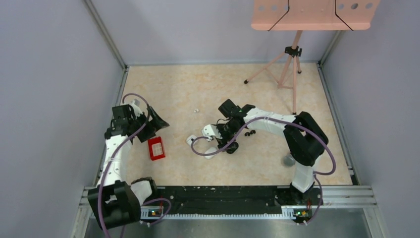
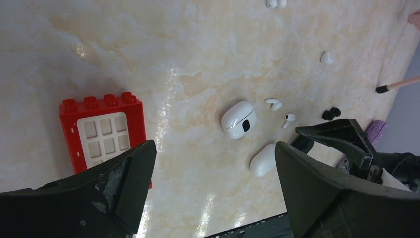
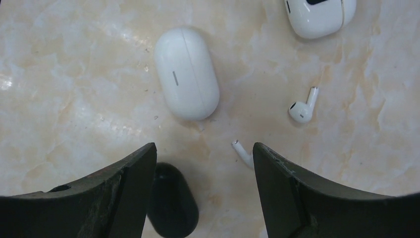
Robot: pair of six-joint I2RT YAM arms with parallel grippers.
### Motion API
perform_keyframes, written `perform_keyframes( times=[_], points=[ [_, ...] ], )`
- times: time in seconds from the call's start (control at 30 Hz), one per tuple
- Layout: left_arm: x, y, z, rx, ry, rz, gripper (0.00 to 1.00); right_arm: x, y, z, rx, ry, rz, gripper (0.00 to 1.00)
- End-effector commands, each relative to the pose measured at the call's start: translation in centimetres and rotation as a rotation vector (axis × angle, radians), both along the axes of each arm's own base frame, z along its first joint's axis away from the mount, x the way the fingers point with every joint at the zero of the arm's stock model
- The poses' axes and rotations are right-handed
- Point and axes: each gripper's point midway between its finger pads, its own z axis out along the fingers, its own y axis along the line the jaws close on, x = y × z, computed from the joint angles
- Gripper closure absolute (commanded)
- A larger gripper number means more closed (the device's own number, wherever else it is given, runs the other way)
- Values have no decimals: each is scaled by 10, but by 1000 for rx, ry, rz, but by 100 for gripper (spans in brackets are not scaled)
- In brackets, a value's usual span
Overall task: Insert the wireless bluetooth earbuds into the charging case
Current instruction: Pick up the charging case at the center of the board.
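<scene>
- Overhead: right arm reaches the middle of the table [image 1: 173, 89]; red brick [image 1: 156, 148] nearer the left edge.
- Left wrist: left pincer [image 2: 213, 146] wide open, empty; white earbuds [image 2: 273, 103] loose mid-table.
- Right wrist: right pincer [image 3: 203, 148] jaws apart, empty; white earbuds [image 3: 302, 110] beside closed white case [image 3: 186, 73].
</scene>
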Motion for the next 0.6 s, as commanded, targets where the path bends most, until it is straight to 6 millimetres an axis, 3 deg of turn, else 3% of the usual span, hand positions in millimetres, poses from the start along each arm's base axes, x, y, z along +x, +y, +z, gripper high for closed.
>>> perform_keyframes(
  times=[0.0,0.57],
  points=[
    [5,6,3,-63,-24,67,5,4,29,10,55,-68,112,29],
    [2,8,-8,-117,3,104,8,-17,42,-18,28,-14,193,38]
  ],
)
